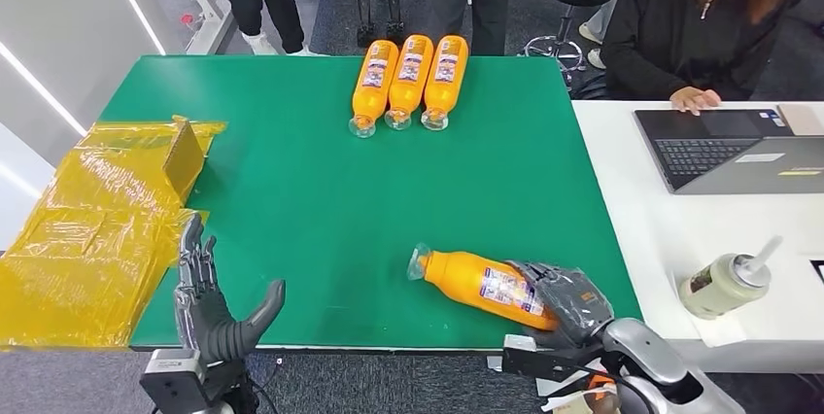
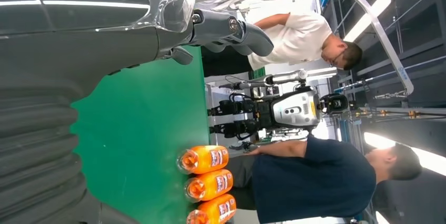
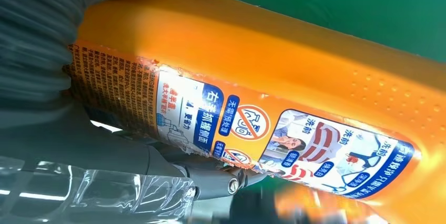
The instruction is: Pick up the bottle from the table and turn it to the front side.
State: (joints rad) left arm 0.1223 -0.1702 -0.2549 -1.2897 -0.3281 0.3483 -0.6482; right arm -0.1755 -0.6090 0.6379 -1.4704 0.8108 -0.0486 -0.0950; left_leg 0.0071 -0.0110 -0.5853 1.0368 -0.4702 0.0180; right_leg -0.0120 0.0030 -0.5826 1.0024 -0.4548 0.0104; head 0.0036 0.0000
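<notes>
Where people stand behind, green table point(image 1: 321, 210) adjoins white desk point(image 1: 670, 239).

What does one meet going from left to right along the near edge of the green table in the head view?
Crumpled yellow plastic sheeting → left hand, open → lying orange plastic bottle → right hand gripping its base → white desk → beige lidded cup.

Bright, even overhead lighting; soft shadows beneath the bottles on the green tabletop point(image 1: 321, 200). Right wrist close-up blurred at its edges.
</notes>
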